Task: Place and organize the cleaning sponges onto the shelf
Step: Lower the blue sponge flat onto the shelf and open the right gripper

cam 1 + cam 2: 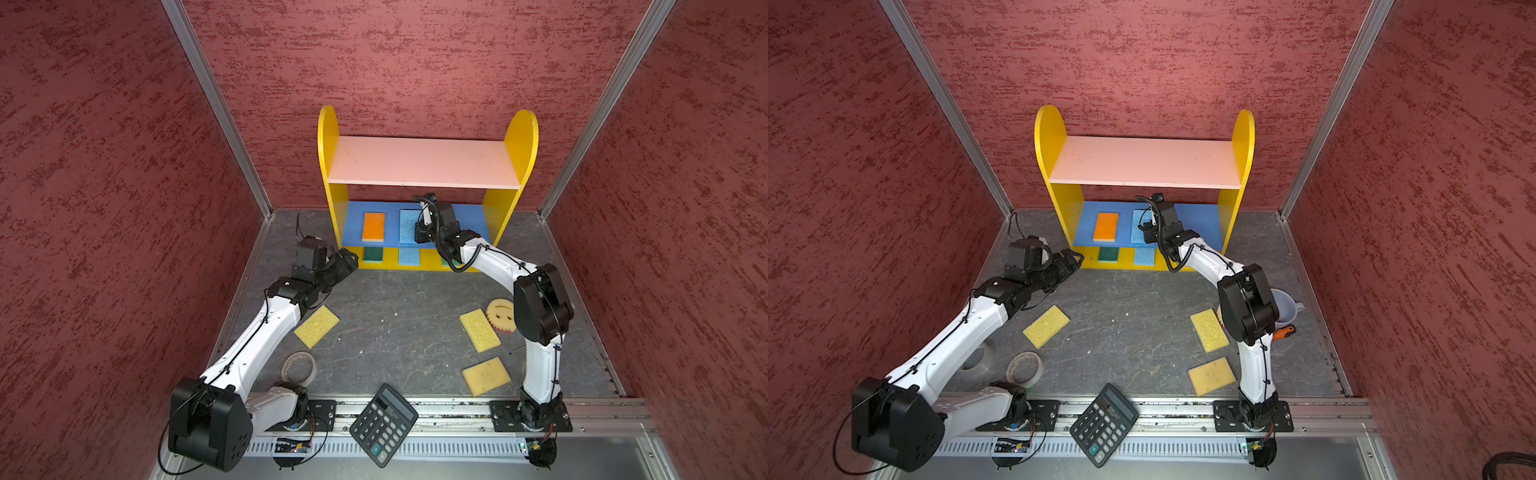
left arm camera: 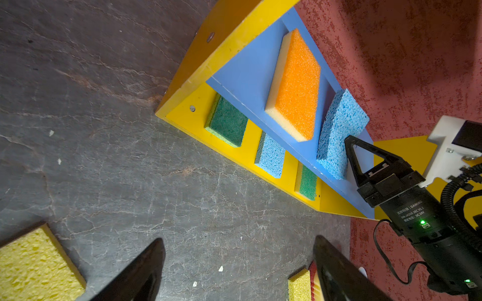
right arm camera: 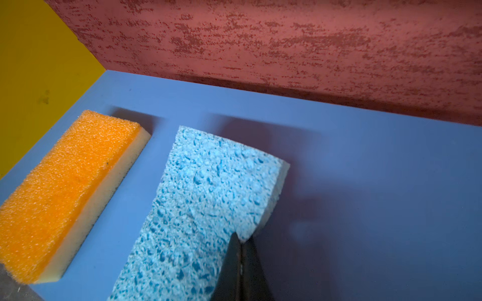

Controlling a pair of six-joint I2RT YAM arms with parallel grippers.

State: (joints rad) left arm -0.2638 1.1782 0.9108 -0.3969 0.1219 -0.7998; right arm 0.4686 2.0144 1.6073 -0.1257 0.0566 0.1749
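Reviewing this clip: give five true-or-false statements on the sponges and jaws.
1. The pink top board holds no sponge. True.
2. The orange sponge lies on the pink top board. False: it lies on the blue middle board.
3. The left gripper has its jaws apart, holding nothing. True.
4. Five yellow sponges lie on the table. False: three yellow sponges lie on the table.
5. The right gripper has its jaws wide apart. False: they are shut, tips at the blue sponge's edge.
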